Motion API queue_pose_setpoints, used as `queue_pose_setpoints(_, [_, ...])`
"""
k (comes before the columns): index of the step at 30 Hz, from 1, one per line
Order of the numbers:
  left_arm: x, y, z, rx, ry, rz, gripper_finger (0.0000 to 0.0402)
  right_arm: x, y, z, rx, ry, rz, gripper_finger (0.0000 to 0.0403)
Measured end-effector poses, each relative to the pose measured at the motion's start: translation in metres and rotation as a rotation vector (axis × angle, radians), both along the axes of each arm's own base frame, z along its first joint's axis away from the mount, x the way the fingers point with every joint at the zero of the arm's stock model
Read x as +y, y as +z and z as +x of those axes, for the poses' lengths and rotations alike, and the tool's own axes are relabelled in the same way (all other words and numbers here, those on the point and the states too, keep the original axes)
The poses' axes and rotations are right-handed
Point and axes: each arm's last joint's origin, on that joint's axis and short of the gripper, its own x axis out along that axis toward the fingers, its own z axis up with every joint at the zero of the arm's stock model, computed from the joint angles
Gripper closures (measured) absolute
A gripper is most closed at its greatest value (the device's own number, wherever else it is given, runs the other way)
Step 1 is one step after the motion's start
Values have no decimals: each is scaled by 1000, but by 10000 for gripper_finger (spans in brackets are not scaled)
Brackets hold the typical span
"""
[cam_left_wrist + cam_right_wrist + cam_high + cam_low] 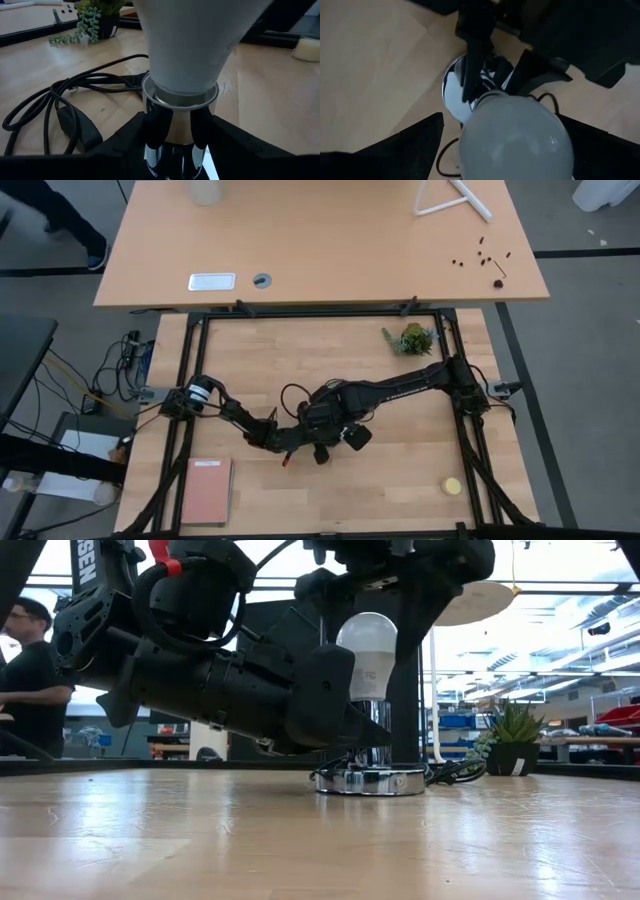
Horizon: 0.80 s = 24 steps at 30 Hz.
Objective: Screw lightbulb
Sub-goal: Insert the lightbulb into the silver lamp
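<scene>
While the lightbulb (366, 655) stands upright in the chrome socket (175, 125) of the lamp base (372, 781), the main risk I see is the base turning or sliding with the bulb. Only the left end effector (176, 131) steadies it, its two fingers set on either side of the socket stem just below the bulb's neck. If that hold is loose, any twist from above could spin the whole base on the tabletop (320, 840) rather than drive the thread.

A second risk is cross-threading. Whether the screw end is fully seated cannot be told, since the bulb's skirt hides it. A push off the socket's axis could jam it or tip the light base.

The black cord (55, 100) lies in loops just beside the base, near the left fingers, and could snag if the base shifts.

By pose, the left arm reaches in low and nearly level with the tabletop, its fingers clamped on the socket stem. The right end effector (515, 142) hangs directly above the bulb, pointing down, with its fingers spread wide to either side of the glass dome and not visibly gripping it. A small potted plant (513, 738) stands well behind the base.
</scene>
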Motion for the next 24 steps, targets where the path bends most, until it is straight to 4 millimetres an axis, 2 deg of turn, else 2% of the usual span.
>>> queue_pose_setpoints(8, [0, 0, 0, 3, -10, -1, 218, -7, 0, 3, -12, 41, 26, 29])
queue_pose_setpoints(14, [0, 0, 0, 4, -12, 1, 218, -18, -10, 4, 4, 3, 61, 29])
queue_pose_setpoints(17, [0, 0, 0, 5, -12, 1, 217, -18, -16, 3, 19, 2, 59, 29])
queue_pose_setpoints(24, [0, 0, 0, 5, -14, 1, 218, -17, -16, 6, -9, 3, 66, 41])
